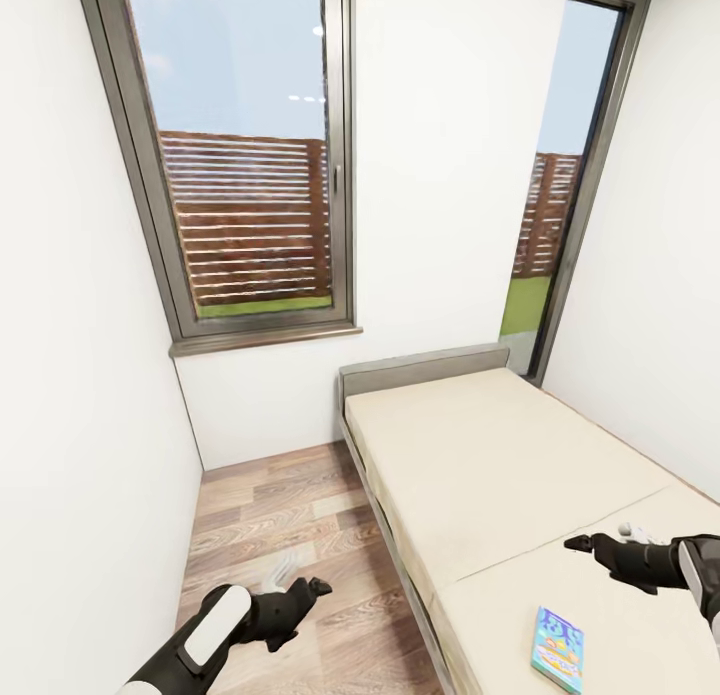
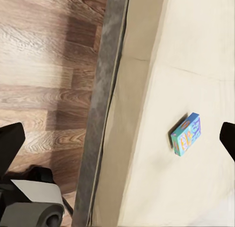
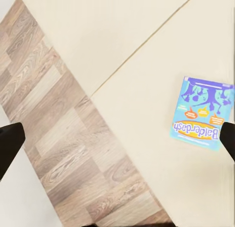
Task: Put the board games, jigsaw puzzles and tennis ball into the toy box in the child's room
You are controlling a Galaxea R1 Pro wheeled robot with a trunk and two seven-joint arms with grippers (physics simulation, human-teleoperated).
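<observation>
Facing a white-walled corner with two tall windows (image 1: 250, 155), a wood fence outside them. At right, a low bed (image 1: 500, 465) with beige mattress on a grey frame, running from the far wall toward the near edge. Lying flat on the mattress at near right, a blue game box (image 1: 558, 648), touching nothing else; readable as "Balderdash" in the right wrist view (image 3: 201, 114). Hovering over the mattress just beyond the box, the right gripper (image 1: 580, 543), fingers spread wide, empty. High over the plank floor (image 1: 270, 515) at near left, beside the bed, the left gripper (image 1: 305, 587), likewise spread and empty.
</observation>
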